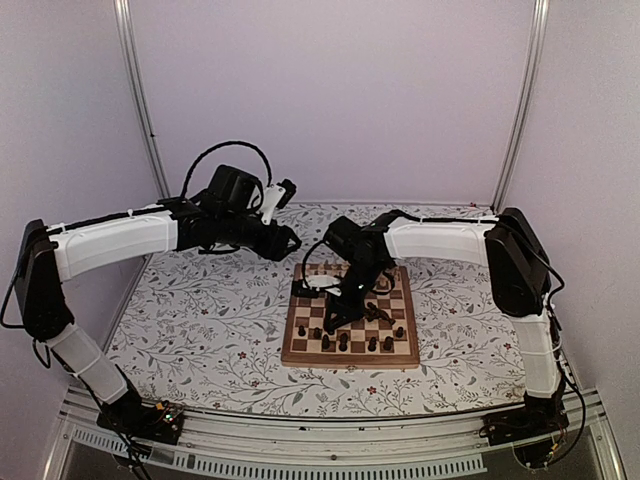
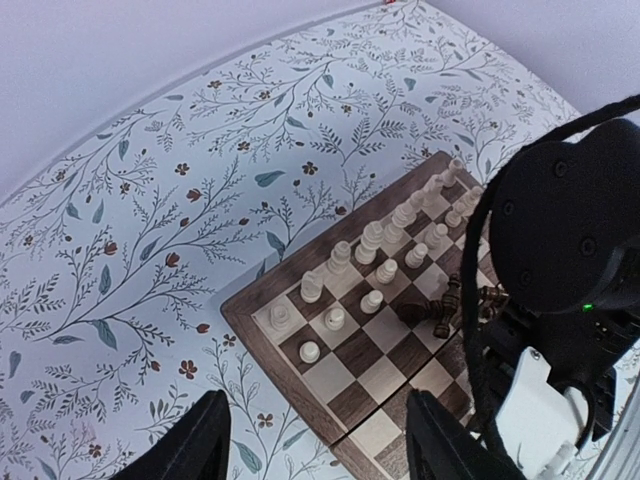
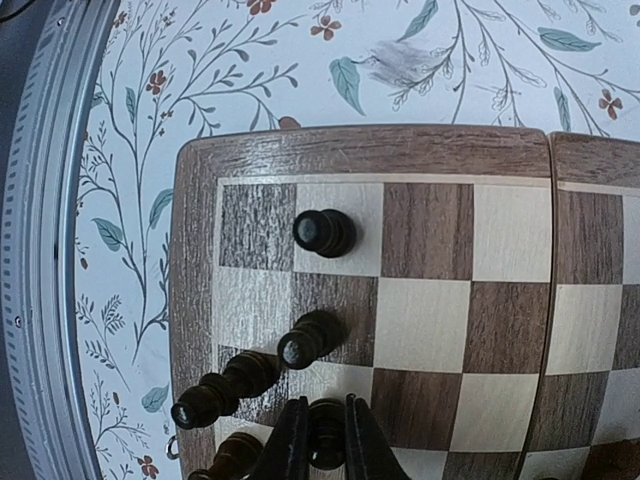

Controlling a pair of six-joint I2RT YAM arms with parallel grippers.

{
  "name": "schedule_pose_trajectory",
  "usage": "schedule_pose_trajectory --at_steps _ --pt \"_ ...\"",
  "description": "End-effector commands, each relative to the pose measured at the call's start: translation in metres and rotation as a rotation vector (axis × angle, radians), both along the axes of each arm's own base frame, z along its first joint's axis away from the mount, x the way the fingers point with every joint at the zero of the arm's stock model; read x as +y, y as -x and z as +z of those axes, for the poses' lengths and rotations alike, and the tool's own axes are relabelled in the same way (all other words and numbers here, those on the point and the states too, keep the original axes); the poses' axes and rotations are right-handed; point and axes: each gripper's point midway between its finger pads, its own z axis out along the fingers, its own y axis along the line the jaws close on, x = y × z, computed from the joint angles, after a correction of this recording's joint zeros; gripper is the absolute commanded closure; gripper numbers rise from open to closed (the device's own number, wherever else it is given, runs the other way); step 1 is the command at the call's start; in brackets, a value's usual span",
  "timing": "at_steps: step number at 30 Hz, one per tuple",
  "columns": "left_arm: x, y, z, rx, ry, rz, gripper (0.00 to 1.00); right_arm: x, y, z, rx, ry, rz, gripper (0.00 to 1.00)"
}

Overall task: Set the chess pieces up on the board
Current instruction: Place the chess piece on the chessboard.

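Board [image 1: 350,362]: square and wooden, with dark brown and light tan squares showing grain. It has a plain brown rim with rounded corners and a seam across the middle. It lies flat on the table [image 1: 200,320], whose white surface is printed with leafy sprigs and small red flowers.

Pale pieces [image 2: 372,238]: cream turned wood with round heads on flared bases. They stand upright in two rows along the board edge farthest from the arm bases.

Dark pieces [image 3: 323,232]: glossy brown-black, same turned shapes. One stands on a light square in the board's edge row, one square from a corner, with several more close by toward that corner. I cannot tell whether the two nearest the rim stand or lie. In the left wrist view, a few lie on their sides near the board's middle.

Right gripper [image 3: 327,445]: over the board near that same corner. The jaws are almost together, clamped on the head of the held piece [image 3: 325,432], which is dark. Its base is hidden, so contact with the board cannot be told.

Left gripper [image 2: 318,420]: black fingers spread wide with nothing between them. It hangs above the table just off the board's far-left corner.

A green light [image 2: 587,306] glows on the right arm's black housing.
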Motion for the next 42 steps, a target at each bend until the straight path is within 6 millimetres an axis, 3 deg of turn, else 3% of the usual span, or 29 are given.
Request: schedule_pose_trajectory --at_steps 1,7,24,34,42 --pt "-0.004 -0.002 0.004 -0.005 0.002 -0.013 0.38 0.000 0.007 -0.013 0.021 0.014 0.022 0.88" --pt "-0.006 -0.002 0.003 -0.002 0.000 -0.017 0.38 -0.001 0.007 -0.015 0.023 0.019 0.021 0.82" --pt "-0.007 -0.001 -0.002 0.010 -0.012 -0.023 0.36 -0.002 0.004 0.007 0.001 -0.005 0.012 0.67" --pt "-0.009 0.000 -0.003 0.015 -0.012 -0.031 0.34 -0.021 -0.026 0.044 -0.037 -0.055 -0.061 0.65" --pt "-0.009 0.000 -0.004 0.018 -0.013 -0.031 0.33 -0.056 -0.070 0.028 -0.144 0.019 -0.196 0.65"
